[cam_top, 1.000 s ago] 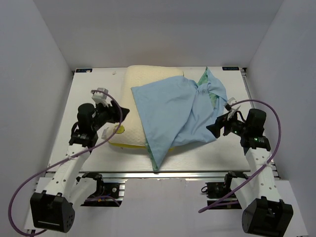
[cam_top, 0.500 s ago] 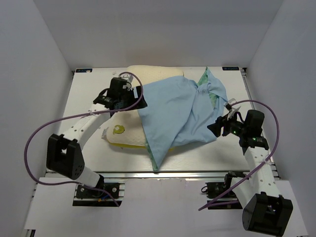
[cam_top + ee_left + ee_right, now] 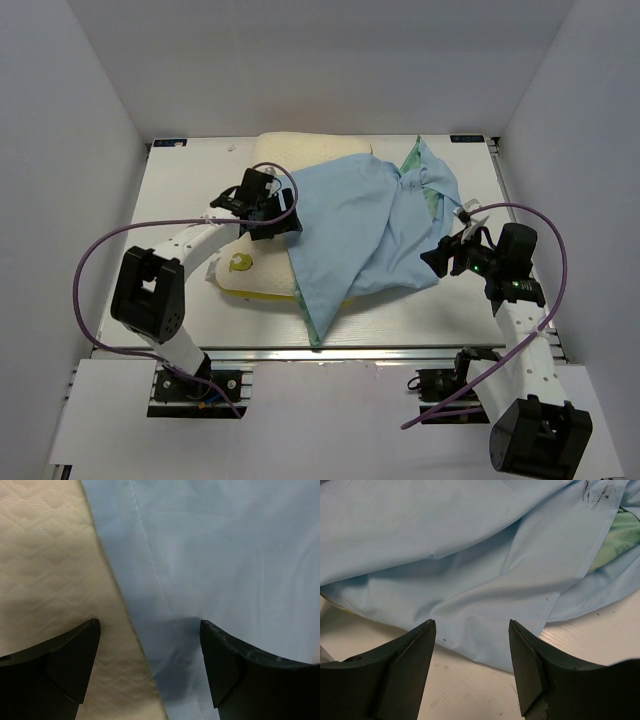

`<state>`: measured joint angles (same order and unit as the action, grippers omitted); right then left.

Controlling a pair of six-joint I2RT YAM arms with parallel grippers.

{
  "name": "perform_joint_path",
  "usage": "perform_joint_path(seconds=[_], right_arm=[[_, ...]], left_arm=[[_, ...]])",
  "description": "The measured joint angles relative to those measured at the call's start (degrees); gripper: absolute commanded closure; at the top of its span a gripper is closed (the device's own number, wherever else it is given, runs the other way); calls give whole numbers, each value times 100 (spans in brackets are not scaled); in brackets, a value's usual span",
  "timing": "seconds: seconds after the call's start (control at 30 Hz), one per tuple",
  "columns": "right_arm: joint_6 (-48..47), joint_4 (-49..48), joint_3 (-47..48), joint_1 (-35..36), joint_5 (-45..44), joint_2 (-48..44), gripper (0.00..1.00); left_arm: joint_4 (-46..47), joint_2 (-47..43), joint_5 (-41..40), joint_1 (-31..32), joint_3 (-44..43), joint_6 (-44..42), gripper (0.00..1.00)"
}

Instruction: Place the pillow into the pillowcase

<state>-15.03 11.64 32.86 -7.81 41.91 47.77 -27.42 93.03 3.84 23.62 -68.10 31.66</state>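
Swung in from the near left within the last second: left arm [image 3: 190, 240], now reaching over the pillow [image 3: 290, 158] to the left hem of the pillowcase [image 3: 350, 215]. Hardly shifted: right arm [image 3: 512, 262], parked by the cloth's near right edge.

Left jaws spread wide and empty, straddling the border between blue hem and cream quilting, one tip over each. Right jaws likewise parted, gripping nothing, hovering low over the edge of the blue cloth and the bare desk [image 3: 420, 310].

Pillow lying on the left and middle of the desk, far edge close to the far rim, right half buried under the pillowcase. Pillowcase draped on top rather than around, trailing off to the right, mint satin peeking out at the far right. Open mouth not identifiable from above; possibly the left hem.

Likely light and limp, that case: bound to slump, bunch and slide, more so on the satin face. Best pinched at the hem, one layer only, so as to lift the mouth open and not clamp it flat. Pillow probably light too, but bulky, squashy and springy. Best taken at a corner or along the yellow piped edge [image 3: 262, 296], squeezed deep enough not to slip free.
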Motion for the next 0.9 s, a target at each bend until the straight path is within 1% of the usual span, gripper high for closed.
perform_joint_path(seconds=[0.17,0.37,0.4,0.5,0.53,0.6,0.63,0.7,0.73,0.9], right_arm=[[2,2,0,-4,0,-7,34],[2,2,0,-4,2,-7,34],[0,2,0,-4,2,-7,34],[0,2,0,-4,4,-7,34],[0,4,0,-4,4,-7,34],[0,7,0,-4,7,-7,34],[0,9,0,-4,7,-7,34],[0,15,0,-4,7,-7,34],[0,17,0,-4,7,-7,34],[0,17,0,-4,9,-9,34]], left_arm=[[234,258,55,20,66,192,19],[560,267,76,13,101,350,39],[586,267,81,13,103,374,46],[669,267,116,13,103,409,56],[688,267,125,13,103,407,61],[695,267,138,13,103,422,66],[697,267,144,13,105,420,70],[706,267,155,13,111,424,75],[719,267,160,13,120,422,81],[619,219,28,13,81,374,91]])
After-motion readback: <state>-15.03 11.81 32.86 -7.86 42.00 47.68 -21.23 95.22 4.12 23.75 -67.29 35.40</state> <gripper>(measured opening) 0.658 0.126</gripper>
